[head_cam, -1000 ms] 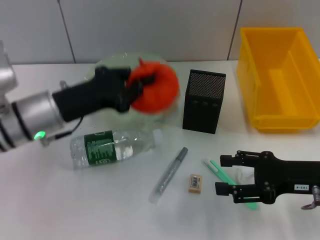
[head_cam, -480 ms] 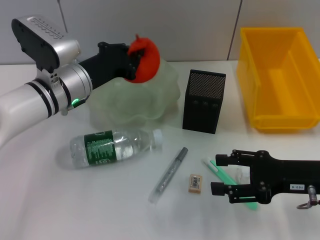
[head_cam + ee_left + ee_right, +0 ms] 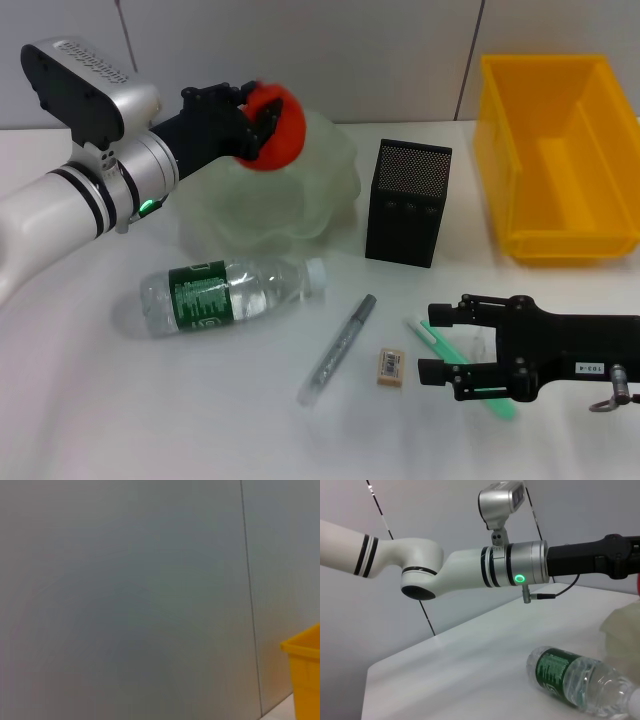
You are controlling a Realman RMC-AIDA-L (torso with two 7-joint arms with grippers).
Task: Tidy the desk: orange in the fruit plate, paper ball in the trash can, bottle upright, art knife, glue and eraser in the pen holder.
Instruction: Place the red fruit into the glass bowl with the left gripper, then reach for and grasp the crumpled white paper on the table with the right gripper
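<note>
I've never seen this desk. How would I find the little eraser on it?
Start at the black square mesh pen holder in the middle of the white desk. Come toward the near edge: the small beige rectangular eraser lies flat between a grey pen-like stick and a pale green one. It is the only short, blocky thing there.

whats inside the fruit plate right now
Nothing shows inside the fruit plate. The orange is above its rim, gripped by the left gripper. The bowl's near wall and the arm hide part of the bottom.
</note>
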